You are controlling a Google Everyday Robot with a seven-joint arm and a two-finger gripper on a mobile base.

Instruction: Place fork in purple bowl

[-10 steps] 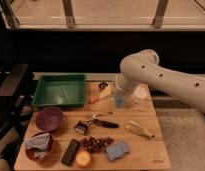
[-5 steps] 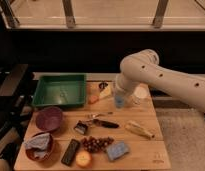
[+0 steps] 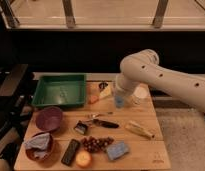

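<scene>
Here we are at the wooden tabletop (image 3: 148,152), and the white arm (image 3: 161,75) sweeps in from three o'clock, bending down over the far side of the board. The gripper (image 3: 119,103) hangs high at the end of it, pointing down near the back middle of the tabletop, just at nine o'clock of a pale round object (image 3: 141,93). How the jaws stand I cannot tell, and nothing can be seen held in them.

The fork (image 3: 99,115) lies flat near the centre of the tabletop, a thin silvery glint, at about seven o'clock from the gripper and apart from it. Just beside it at six o'clock lies the black-handled utensil (image 3: 106,124).

Now the purple bowl (image 3: 49,118): it sits upright by the left edge, at nine o'clock from the fork, well apart from it, nothing visible inside. At twelve o'clock from the bowl is the green tray (image 3: 60,91); at six o'clock, the reddish-brown bowl (image 3: 31,153) with the grey cloth (image 3: 38,142) bunched in it.

Along the near edge, a dark flat block (image 3: 71,151), a cluster of grapes (image 3: 96,144), an orange (image 3: 83,159) and a blue sponge (image 3: 117,150). At four o'clock from the fork rests a yellowish stick-shaped item (image 3: 141,130)
</scene>
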